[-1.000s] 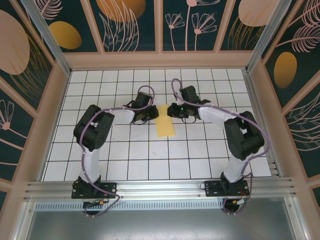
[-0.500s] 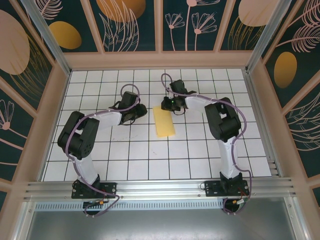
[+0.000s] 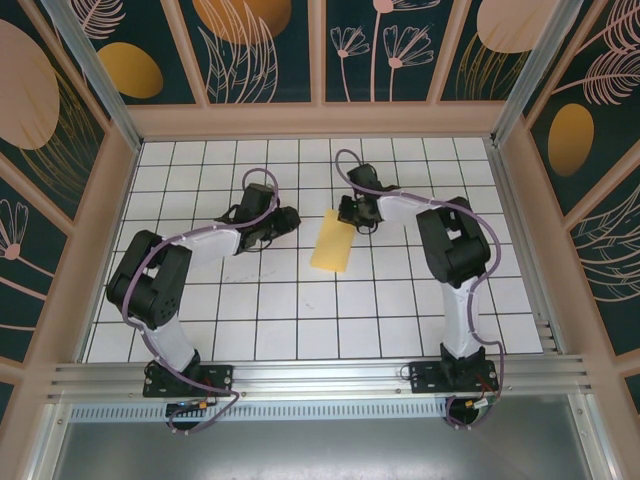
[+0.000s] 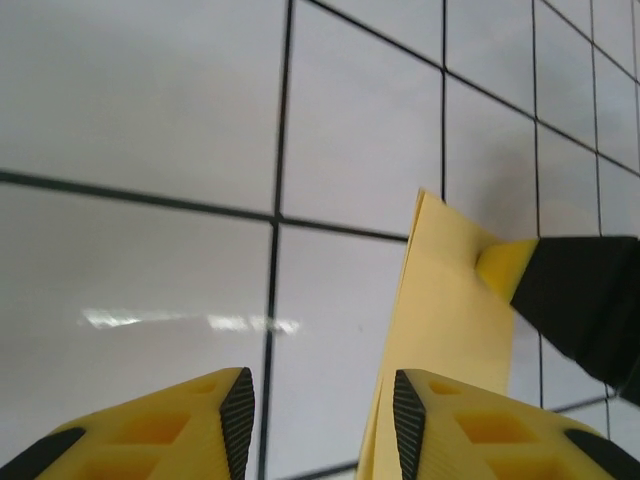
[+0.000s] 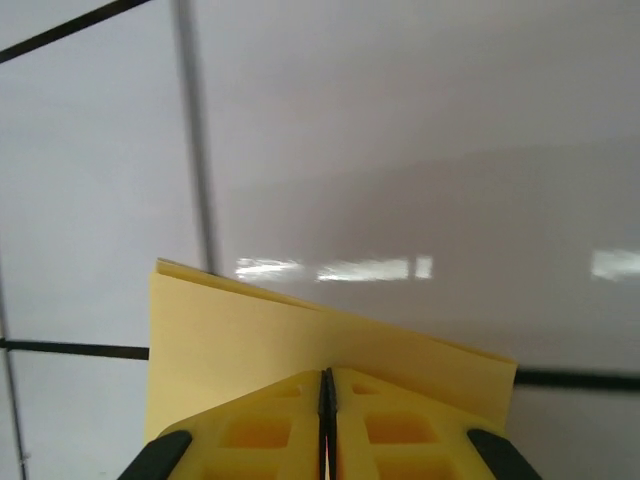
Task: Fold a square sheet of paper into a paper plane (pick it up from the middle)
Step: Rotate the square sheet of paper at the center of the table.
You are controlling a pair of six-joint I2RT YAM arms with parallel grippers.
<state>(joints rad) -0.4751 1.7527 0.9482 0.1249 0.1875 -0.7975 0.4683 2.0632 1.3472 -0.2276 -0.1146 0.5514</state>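
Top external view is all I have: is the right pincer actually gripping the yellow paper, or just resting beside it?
Observer: Neither. In the right wrist view the right pincer is shut and rests on top of the folded sheet, fingers pressed together.
Operator: And the left one?
Observer: The left pincer is open, low over the tiles, with the sheet's long edge a little way from its fingers.
Operator: Is the sheet lying as one layer?
Observer: No, the right wrist view shows two layers at its far edge.
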